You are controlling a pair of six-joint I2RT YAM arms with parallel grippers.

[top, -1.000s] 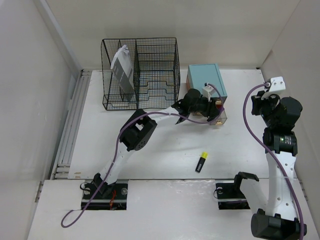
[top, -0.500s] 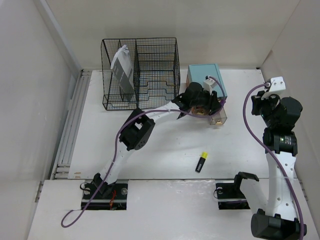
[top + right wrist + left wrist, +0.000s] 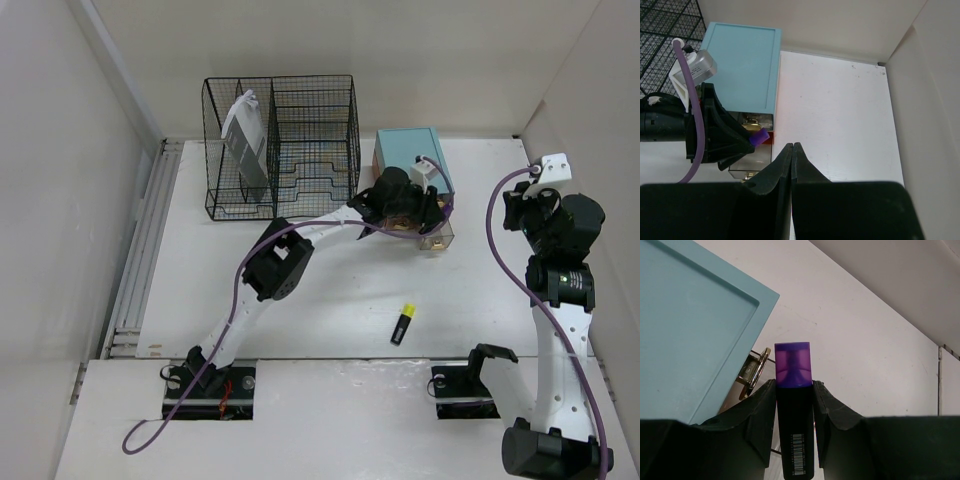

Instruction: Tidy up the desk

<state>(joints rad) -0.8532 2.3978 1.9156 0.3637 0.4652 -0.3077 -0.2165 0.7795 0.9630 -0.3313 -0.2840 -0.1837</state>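
The white desk (image 3: 300,300) carries a teal drawer box (image 3: 410,160) at the back, with its clear drawer (image 3: 440,238) pulled out toward the front. My left gripper (image 3: 425,215) hangs over that drawer, shut on a black highlighter with a purple cap (image 3: 792,365). In the left wrist view the cap sticks out past the fingertips, beside the box's corner (image 3: 685,340). The purple cap (image 3: 759,137) also shows over the drawer (image 3: 751,160) in the right wrist view. My right gripper (image 3: 792,146) is shut and empty, held high at the desk's right side.
A yellow-and-black marker (image 3: 402,324) lies on the desk in front of the drawer. A black wire rack (image 3: 300,150) holding a grey-white item (image 3: 245,140) stands at the back left. A brass handle (image 3: 755,372) sits on the drawer's front. A grey rail (image 3: 140,260) runs along the left edge.
My left wrist has shifted slightly up and back toward the teal box, keeping the highlighter over the drawer. The right arm has not moved.
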